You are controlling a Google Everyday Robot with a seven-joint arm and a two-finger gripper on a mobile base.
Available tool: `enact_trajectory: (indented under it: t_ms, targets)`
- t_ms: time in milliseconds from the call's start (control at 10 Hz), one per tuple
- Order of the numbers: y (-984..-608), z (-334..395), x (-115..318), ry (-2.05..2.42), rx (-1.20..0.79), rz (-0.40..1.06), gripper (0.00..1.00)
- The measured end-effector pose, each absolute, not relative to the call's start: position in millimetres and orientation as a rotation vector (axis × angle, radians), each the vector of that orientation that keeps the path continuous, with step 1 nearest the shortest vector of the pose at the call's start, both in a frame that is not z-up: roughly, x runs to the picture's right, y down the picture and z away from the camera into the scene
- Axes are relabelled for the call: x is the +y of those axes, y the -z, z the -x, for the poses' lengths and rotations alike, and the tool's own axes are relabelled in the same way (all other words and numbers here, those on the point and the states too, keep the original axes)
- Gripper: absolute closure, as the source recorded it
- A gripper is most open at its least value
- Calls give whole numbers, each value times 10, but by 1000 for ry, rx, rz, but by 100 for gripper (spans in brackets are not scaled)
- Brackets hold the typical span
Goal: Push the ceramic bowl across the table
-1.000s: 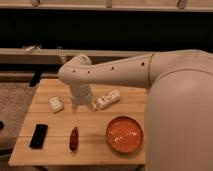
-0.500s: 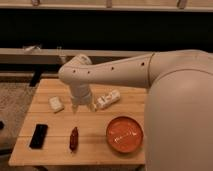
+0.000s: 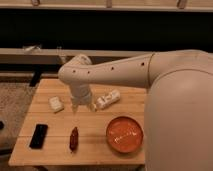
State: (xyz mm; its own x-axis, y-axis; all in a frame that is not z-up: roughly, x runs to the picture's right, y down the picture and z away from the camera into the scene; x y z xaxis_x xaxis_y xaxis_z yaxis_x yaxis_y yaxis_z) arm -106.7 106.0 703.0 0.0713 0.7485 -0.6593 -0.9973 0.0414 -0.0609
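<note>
One ceramic bowl (image 3: 124, 134), orange-red and glossy with a paler inside, sits upright on the table (image 3: 100, 152). It is close to the near edge and toward the near right corner as the camera sees it. It lies just beside the robot's big white body (image 3: 182, 115), which covers the right edge of the plank-striped top.

Farther back, around the middle of the desk, the gripper (image 3: 83, 106) hangs under the thick white arm (image 3: 110, 72). It is well above the wood and apart from the bowl. It is partly open.

Just to the right of the gripper lies a white bottle (image 3: 108, 99) on its side, angled toward the far right corner. Just to its left, nearer the left edge, rests a small pale block (image 3: 56, 104).

Along the near edge, a dark red pepper-shaped object (image 3: 74, 138) lies lengthwise, between the bowl and a flat black slab (image 3: 38, 136). The slab sits by the near left corner. Nothing on the wood touches the bowl.
</note>
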Motion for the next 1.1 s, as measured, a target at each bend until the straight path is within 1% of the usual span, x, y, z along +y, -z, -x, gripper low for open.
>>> enact_trajectory:
  t_ms: [400,600,1100]
  targets:
    - [-7038,1046,1072,-1440,536,586,35]
    - [-7037,833,1165,-1472,562,578,35]
    - [-7038,193,1616,-1583,652,626,35]
